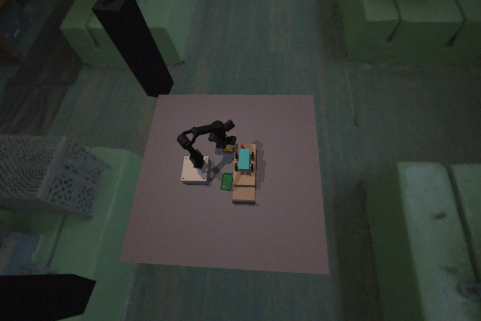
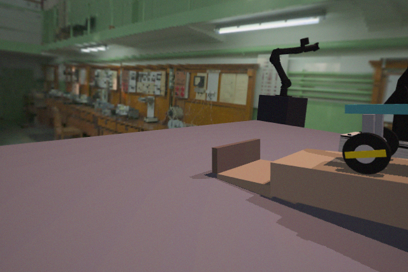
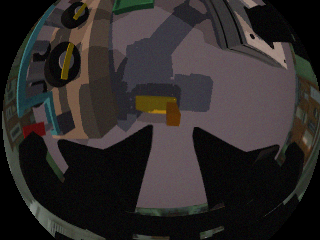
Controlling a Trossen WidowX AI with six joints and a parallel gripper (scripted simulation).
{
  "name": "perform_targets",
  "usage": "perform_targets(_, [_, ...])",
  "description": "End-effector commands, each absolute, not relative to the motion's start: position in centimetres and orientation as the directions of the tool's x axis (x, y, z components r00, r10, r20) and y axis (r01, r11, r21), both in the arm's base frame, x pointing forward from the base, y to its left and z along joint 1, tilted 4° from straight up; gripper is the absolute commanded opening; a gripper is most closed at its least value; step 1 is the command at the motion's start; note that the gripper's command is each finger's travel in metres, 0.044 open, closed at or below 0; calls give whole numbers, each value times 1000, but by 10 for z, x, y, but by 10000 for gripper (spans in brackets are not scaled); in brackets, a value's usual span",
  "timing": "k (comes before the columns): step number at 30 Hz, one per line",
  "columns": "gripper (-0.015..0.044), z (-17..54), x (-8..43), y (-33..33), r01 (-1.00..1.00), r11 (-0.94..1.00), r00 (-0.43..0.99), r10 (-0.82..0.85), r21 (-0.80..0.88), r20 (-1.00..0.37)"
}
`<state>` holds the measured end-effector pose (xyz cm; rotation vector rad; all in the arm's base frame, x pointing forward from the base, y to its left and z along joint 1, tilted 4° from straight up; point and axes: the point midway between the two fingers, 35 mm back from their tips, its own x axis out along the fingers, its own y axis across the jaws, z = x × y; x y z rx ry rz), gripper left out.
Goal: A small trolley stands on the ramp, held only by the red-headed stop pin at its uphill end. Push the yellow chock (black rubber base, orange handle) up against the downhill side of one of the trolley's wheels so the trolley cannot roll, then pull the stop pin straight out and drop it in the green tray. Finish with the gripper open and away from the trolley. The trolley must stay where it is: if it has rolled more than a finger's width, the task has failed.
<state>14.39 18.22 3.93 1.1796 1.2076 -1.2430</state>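
Observation:
The chock (image 1: 228, 149) (image 3: 150, 104) lies on the table beside the ramp's uphill part, its orange handle (image 3: 173, 115) towards me. My gripper (image 3: 174, 130) is partly open and empty. It is above the table near the chock, with the chock ahead of the fingertips in the wrist view. The teal-topped trolley (image 1: 243, 158) (image 2: 375, 109) (image 3: 21, 85) stands on the ramp (image 1: 244, 178) (image 2: 329, 179) (image 3: 100, 100). The red-headed stop pin (image 1: 241, 145) (image 3: 34, 130) is at its uphill end. The green tray (image 1: 226, 181) (image 3: 134, 5) shows no pin in it.
My arm's pale base (image 1: 195, 170) (image 3: 270, 55) stands left of the tray in the top view. A low upright board (image 2: 235, 157) closes the ramp's downhill end. Another arm stands on a dark pedestal (image 1: 131, 41) (image 2: 280, 109) beyond the table.

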Motion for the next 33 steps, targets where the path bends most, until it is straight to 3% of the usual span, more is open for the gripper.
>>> perform_targets(1, [190, 33, 143, 180, 1000, -8, -29, -34, -28, -999])
perform_targets(33, [190, -2, 142, 179, 1000, -8, -29, -35, -29, -999])
